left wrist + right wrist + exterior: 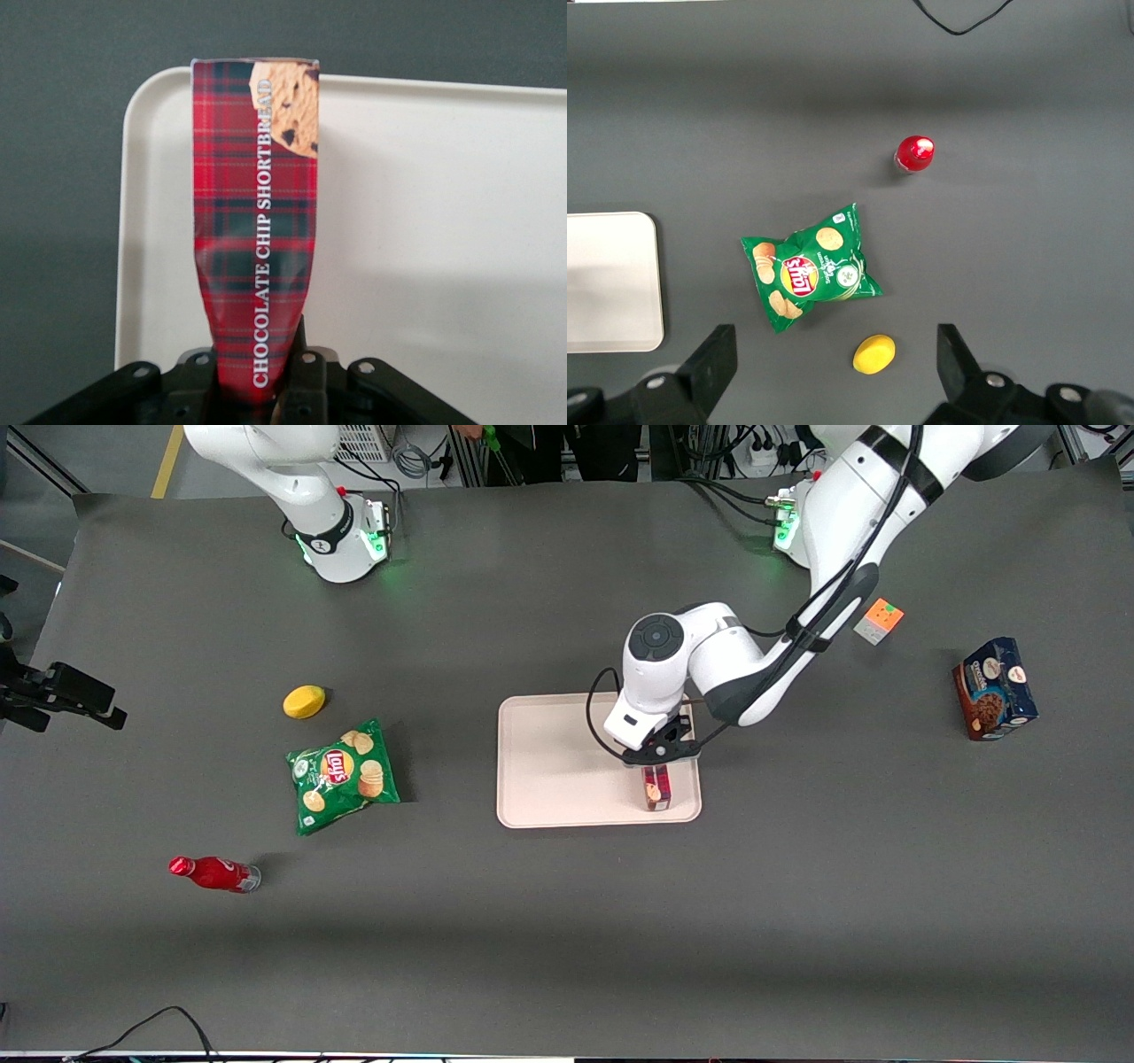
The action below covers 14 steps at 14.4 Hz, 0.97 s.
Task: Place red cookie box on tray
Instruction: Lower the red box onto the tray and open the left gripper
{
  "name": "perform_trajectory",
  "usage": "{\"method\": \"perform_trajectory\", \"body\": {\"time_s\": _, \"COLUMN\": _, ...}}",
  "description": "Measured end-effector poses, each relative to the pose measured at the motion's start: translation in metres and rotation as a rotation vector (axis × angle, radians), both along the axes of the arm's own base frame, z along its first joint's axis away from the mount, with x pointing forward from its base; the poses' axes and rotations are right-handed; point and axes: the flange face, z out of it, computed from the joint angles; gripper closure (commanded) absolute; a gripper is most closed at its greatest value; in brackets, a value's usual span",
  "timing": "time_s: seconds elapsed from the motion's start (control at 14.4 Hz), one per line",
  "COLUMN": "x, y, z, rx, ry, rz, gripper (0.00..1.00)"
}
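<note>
red cookie box | pinched in tool (wrist view shows it) | over tray

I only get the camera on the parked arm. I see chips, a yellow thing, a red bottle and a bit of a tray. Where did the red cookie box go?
Observer: The gripper holds the red cookie box over the tray, near the tray edge toward the working arm's end.
Operator: Is it squeezing it hard?
Observer: The wrist view shows the red cookie box pinched narrow where the fingers clamp it.
Operator: Are there more cookies?
Observer: Yes, a dark blue cookie box stands toward the working arm's end of the table.
Operator: Anything else there?
Observer: A small orange and grey cube, farther from the front camera than that box.
</note>
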Motion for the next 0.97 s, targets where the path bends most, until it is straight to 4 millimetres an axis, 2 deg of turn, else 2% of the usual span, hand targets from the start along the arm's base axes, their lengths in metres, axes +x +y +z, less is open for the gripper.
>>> {"method": "perform_trajectory", "body": {"time_s": 0.21, "x": 0.0089, "y": -0.0021, "z": -0.0039, "rx": -0.014, "ry": 0.004, "rz": -0.001, "gripper": 0.84}}
{"method": "perform_trajectory", "body": {"time_s": 0.28, "x": 0.0102, "y": -0.0024, "z": -0.004, "rx": -0.016, "ry": 0.004, "rz": -0.001, "gripper": 0.69}}
{"method": "perform_trajectory", "body": {"time_s": 0.35, "x": 0.0108, "y": -0.0026, "z": -0.0037, "rx": -0.017, "ry": 0.004, "rz": -0.002, "gripper": 0.34}}
{"method": "perform_trajectory", "body": {"time_s": 0.42, "x": 0.0112, "y": -0.0027, "z": -0.0035, "rx": -0.017, "ry": 0.003, "rz": -0.003, "gripper": 0.07}}
{"method": "perform_trajectory", "body": {"time_s": 0.49, "x": 0.0115, "y": -0.0027, "z": -0.0034, "rx": -0.018, "ry": 0.003, "rz": -0.002, "gripper": 0.01}}
{"method": "perform_trajectory", "body": {"time_s": 0.97, "x": 0.0126, "y": -0.003, "z": -0.0055, "rx": -0.02, "ry": 0.007, "rz": 0.0, "gripper": 0.0}}
